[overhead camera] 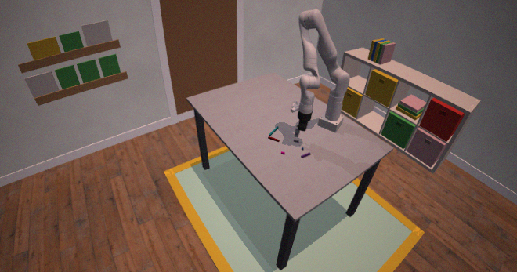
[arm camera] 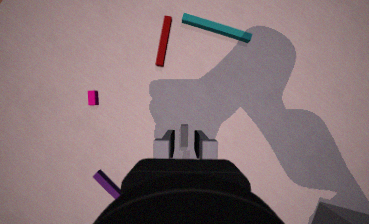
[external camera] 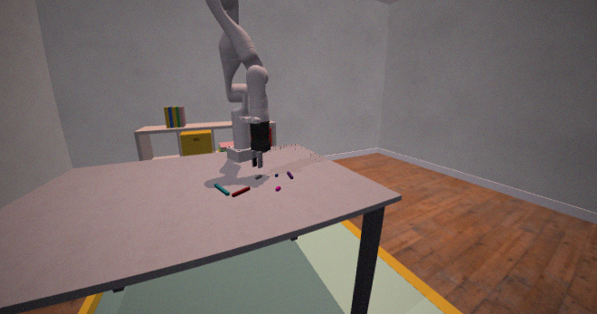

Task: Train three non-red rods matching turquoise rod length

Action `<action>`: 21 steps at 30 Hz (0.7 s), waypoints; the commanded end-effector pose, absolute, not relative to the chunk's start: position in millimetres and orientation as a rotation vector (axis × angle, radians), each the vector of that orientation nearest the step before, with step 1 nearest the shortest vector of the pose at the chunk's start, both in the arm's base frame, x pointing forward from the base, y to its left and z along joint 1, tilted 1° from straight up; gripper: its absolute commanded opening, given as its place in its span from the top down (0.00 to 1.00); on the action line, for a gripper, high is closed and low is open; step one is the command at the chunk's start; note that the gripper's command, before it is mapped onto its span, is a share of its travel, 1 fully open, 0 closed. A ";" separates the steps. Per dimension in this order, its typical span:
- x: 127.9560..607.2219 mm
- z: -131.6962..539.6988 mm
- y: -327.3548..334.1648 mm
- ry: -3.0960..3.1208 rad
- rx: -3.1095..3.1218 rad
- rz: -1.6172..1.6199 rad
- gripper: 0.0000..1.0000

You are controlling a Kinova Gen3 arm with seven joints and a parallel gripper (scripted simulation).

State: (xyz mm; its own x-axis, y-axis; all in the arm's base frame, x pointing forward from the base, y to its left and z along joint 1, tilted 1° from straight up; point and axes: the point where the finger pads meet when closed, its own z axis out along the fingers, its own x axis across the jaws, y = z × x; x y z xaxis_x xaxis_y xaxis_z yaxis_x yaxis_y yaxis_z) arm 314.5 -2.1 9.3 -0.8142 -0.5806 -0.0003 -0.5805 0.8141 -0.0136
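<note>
As no rods touch yet, progress: no train begun; three placements left
Magenta (arm camera: 93,97): spare; lies apart
Purple (arm camera: 106,183): needed; unmoved
Grey (arm camera: 184,134): needed; flat on table (overhead camera: 251,98), under claw
Claw (external camera: 258,163): half open, holding nothing; hangs above grey
Blue (external camera: 276,175): needed; near purple
</note>
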 end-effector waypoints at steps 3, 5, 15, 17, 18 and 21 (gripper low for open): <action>312.4 2.0 1.3 2.987 -0.963 -0.011 0.46; 312.5 -1.2 1.2 2.987 -0.963 -0.011 0.46; 312.8 -14.4 0.5 2.987 -0.963 -0.011 0.46; 312.8 -16.3 0.4 2.987 -0.963 -0.011 0.46; 312.8 -17.1 0.4 2.987 -0.963 -0.011 0.46; 312.8 -17.8 0.4 2.987 -0.963 -0.011 0.46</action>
State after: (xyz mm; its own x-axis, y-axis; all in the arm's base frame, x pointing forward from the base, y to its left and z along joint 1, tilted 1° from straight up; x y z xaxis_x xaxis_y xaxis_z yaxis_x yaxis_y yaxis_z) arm 314.5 -2.5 -15.2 -0.8137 -0.5813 0.0011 -0.5813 0.8136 -0.0124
